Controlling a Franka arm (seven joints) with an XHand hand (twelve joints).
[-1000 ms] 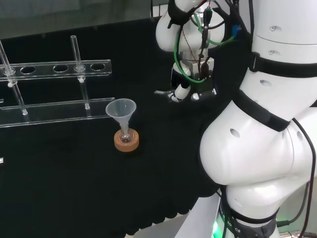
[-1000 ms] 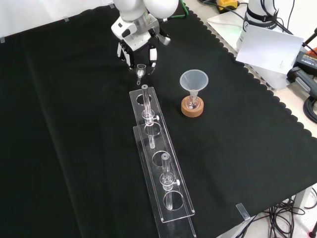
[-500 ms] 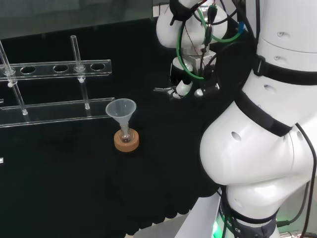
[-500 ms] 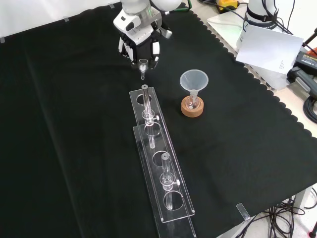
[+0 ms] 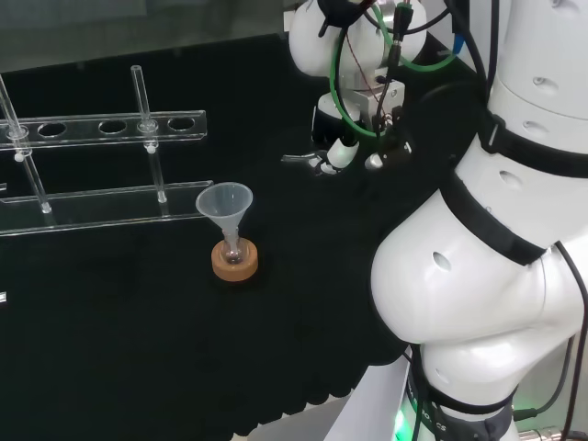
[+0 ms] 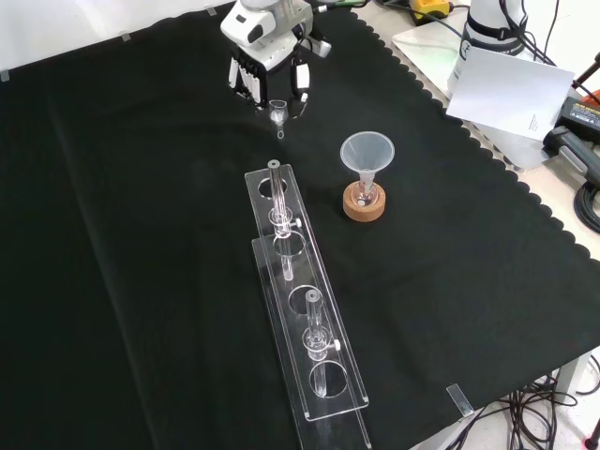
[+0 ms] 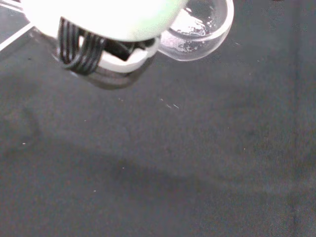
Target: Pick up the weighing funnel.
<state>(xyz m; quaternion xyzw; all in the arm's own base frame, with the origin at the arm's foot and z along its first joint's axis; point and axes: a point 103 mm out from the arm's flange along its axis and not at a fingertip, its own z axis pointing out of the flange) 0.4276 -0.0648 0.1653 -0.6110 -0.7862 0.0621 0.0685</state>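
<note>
One black cloth (image 6: pixel 141 234) covers the bench; cables (image 6: pixel 586 202) and a white sheet (image 6: pixel 511 94) lie beyond its scalloped edge. The hand (image 6: pixel 267 66) holds the weighing funnel (image 6: pixel 278 112), fingers (image 6: pixel 300 86) curled round it, near the rack's (image 6: pixel 300 309) end.

Hand (image 6: pixel 268 67) aloft, fingers (image 6: pixel 298 89) pointing down, tips pinching weighing funnel (image 6: pixel 278 112).

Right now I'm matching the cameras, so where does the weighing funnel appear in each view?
Head view: the weighing funnel sticks out left of the hand, upper middle.
Front view: the weighing funnel hangs below the hand, top middle.
Wrist view: its clear bowl sits against the blurred white hand.
Shared landmark: the hand holding it.
</note>
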